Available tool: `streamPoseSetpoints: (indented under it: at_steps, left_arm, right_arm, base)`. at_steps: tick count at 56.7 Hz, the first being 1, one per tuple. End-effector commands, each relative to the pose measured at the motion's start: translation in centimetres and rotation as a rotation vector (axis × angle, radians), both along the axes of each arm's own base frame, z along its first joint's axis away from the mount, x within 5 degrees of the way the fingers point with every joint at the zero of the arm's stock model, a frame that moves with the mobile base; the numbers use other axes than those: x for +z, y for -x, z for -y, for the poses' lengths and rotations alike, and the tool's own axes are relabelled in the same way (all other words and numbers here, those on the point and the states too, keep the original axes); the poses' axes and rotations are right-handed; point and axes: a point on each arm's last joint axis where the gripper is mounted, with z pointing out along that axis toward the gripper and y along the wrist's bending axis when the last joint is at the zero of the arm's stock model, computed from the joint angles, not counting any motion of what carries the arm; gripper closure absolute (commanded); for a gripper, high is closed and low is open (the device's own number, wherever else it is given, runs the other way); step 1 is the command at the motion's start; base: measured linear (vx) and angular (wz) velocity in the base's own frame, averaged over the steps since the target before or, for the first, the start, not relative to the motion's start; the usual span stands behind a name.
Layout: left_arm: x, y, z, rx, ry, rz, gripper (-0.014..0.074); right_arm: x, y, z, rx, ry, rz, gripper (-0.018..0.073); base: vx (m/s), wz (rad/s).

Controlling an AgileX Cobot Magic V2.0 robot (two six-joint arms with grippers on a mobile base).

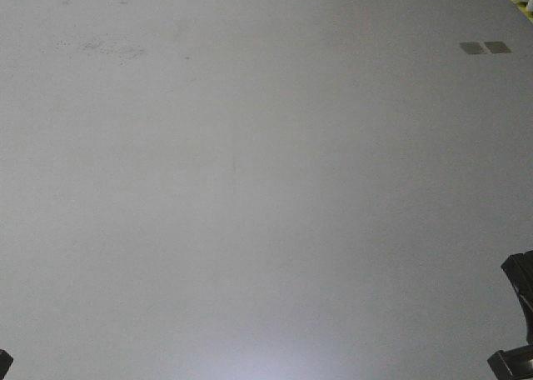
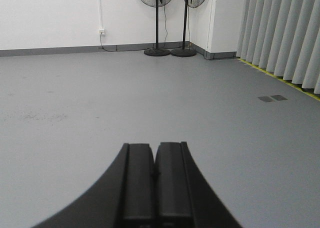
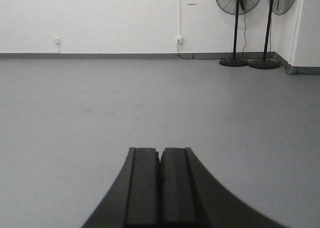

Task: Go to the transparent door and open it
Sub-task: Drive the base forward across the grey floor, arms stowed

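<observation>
The transparent door is out of view in every frame. My left gripper is shut, its black fingers pressed together with nothing between them, pointing over bare grey floor. My right gripper is likewise shut and holds nothing, aimed across the floor toward a white wall. In the front view only dark corners of the arms show: the right arm at the lower right edge and a sliver of the left arm at the lower left.
Grey floor fills the front view. Two pedestal fans stand at the far white wall. Grey vertical blinds with a yellow floor line run along the right side. Two small floor plates lie ahead right.
</observation>
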Motion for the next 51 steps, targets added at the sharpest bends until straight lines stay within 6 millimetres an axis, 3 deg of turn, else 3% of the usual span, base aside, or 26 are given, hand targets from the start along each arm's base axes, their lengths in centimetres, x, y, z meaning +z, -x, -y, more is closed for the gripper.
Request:
streamPoseSetpoints:
  at_steps: [1,28,51]
  left_arm:
    - [0.65,0.05,0.03,-0.007,0.029,0.093,0.0596]
    - [0.65,0.05,0.03,-0.007,0.029,0.093,0.0596]
    - [0.65,0.05,0.03,-0.007,0.029,0.093,0.0596]
  right_arm:
    - [0.71,0.04,-0.01,0.002,-0.011,0.095,0.0561]
    - [0.71,0.04,-0.01,0.002,-0.011,0.095,0.0561]
    - [0.71,0.04,-0.01,0.002,-0.011,0.095,0.0561]
  base:
    - [0.1,0.03]
    - [0.14,0.04]
    - [0.19,0.4]
